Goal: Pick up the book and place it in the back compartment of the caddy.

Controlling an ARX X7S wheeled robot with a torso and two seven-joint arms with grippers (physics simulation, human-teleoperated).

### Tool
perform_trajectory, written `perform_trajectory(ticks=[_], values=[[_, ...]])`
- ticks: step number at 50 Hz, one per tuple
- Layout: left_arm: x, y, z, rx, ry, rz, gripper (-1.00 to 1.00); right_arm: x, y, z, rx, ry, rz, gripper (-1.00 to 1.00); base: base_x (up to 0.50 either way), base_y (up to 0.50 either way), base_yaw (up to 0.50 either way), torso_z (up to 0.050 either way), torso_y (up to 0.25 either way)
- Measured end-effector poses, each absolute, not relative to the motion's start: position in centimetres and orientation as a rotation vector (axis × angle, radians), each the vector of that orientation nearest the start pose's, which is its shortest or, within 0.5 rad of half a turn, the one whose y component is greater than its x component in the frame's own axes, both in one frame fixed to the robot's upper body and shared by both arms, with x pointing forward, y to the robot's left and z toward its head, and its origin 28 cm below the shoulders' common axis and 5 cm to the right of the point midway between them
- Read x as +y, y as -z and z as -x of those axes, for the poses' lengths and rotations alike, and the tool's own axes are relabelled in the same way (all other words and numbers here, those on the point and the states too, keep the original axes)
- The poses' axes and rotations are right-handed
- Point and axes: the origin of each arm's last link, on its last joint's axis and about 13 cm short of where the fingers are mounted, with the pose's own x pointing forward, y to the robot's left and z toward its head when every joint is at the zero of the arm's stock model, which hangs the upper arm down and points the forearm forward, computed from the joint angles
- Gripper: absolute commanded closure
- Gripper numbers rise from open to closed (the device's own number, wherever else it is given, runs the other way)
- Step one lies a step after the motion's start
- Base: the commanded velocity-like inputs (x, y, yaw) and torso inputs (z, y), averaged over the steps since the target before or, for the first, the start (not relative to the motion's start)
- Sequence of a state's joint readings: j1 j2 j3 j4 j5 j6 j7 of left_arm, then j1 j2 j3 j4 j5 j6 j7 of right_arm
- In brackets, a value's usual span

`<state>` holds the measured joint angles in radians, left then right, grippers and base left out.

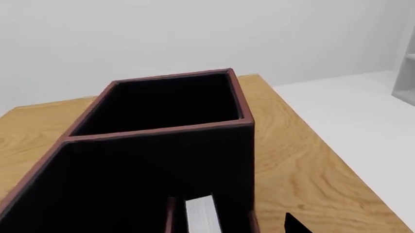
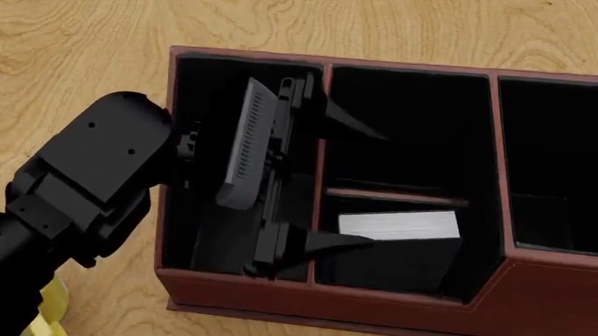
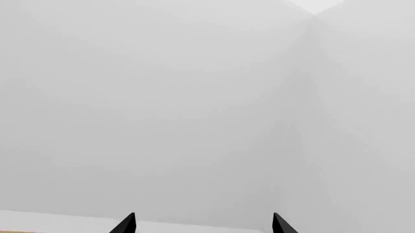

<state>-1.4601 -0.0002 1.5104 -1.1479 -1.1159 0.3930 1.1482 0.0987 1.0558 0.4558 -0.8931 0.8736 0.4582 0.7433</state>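
**Book down in a middle cell, left claw spread above the caddy**

Closest to the head camera is the bulky black left arm (image 2: 89,175), reaching in over the left side of the dark red caddy (image 2: 523,294). Its claw, the left gripper (image 2: 346,185), hangs over the organiser with its two pointed fingers (image 2: 351,126) splayed wide apart and nothing between them: released. The book (image 2: 397,225) lies just past one fingertip, white page block upward, sitting inside the middle cell on the near side of the low red cross divider (image 2: 393,196); the cell beyond that divider, under the other finger, looks black and I cannot make out anything in it. From the left wrist view the page block shows as a pale strip deep between the dark walls, with the taller-walled end section (image 1: 175,104) rising beyond it. A scrap of yellow mug (image 2: 47,308) peeks out beneath the arm, on the wooden table (image 2: 94,42). The right gripper (image 3: 202,224) faces a blank grey wall, tips held apart, empty.
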Motion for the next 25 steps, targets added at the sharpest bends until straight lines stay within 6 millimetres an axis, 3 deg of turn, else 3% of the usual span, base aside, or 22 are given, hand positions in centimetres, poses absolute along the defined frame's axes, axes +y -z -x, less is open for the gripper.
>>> perform_trajectory(ticks=[25], values=[[13.2, -27.6, -43.1, -0.296, 1.597, -0.463, -1.0, -20.8, -27.4, -15.8, -0.653, 0.361, 0.256, -1.0, 0.0, 0.0, 0.0, 0.0, 0.0]])
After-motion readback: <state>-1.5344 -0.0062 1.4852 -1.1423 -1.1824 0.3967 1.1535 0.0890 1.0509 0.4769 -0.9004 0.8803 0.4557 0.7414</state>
